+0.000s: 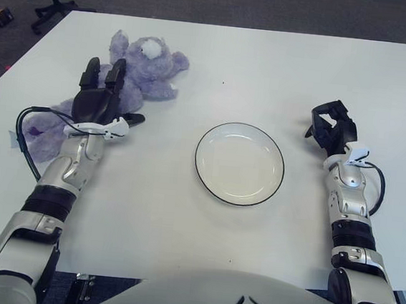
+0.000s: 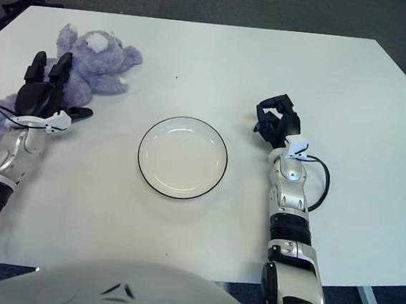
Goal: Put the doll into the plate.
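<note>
One purple doll lies at the table's far left; one empty plate sits mid-table, well apart. The left hand shows over the doll's middle, fingers spread, grasping nothing. The right hand, fingers clenched, shows right of the plate.
</note>
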Available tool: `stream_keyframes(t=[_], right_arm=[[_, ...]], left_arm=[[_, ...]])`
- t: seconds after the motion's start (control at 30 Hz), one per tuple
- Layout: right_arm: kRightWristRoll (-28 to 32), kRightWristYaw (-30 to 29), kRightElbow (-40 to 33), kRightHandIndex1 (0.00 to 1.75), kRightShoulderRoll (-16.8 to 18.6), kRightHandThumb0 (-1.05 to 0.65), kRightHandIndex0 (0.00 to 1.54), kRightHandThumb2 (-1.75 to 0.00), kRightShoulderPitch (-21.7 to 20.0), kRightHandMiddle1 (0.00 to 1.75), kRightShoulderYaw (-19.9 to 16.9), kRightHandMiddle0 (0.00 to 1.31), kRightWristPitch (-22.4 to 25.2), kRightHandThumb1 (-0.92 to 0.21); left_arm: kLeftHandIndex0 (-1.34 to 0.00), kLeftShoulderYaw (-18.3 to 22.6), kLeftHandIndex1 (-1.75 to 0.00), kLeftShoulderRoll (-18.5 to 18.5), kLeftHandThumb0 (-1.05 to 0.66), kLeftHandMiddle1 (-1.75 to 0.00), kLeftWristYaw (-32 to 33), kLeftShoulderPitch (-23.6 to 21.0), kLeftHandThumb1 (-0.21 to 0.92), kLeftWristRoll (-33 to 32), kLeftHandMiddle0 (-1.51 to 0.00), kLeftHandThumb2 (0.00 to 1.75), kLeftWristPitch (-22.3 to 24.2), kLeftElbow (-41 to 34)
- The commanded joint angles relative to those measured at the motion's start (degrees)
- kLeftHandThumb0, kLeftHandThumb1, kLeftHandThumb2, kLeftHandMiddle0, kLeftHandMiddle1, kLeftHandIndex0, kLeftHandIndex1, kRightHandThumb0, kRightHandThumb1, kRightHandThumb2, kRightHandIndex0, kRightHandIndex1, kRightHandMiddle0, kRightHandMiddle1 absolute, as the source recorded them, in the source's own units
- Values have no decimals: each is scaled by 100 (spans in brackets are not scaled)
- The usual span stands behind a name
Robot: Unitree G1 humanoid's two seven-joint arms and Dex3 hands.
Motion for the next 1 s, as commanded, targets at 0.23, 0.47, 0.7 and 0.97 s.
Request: stream_keyframes(t=[0.23, 0.47, 0.7, 0.97], right_arm=[[28, 235, 142, 175, -42, -36, 79, -40, 240, 163, 27, 33, 320, -92], [63, 343, 139, 175, -50, -36, 79, -40, 247, 163, 18, 32, 316, -92], [100, 387, 145, 175, -53, -36, 79, -41, 248, 163, 17, 32, 316, -92], [182, 475, 132, 175, -52, -36, 80, -40, 253, 163, 14, 32, 346, -92]], left_arm=[[-48, -260, -136, 37, -38, -155, 737, -246, 92, 30, -29, 22, -545, 1142], [-40, -344, -154, 100, -36, -173, 907, -409, 91, -9, -36, 34, -834, 1507], [-32, -468, -173, 189, -37, -175, 1069, -537, 75, 37, -49, 73, -1037, 1787], [-34, -763, -175, 362, -37, -175, 1458, -783, 69, 199, -64, 82, -1444, 2299]])
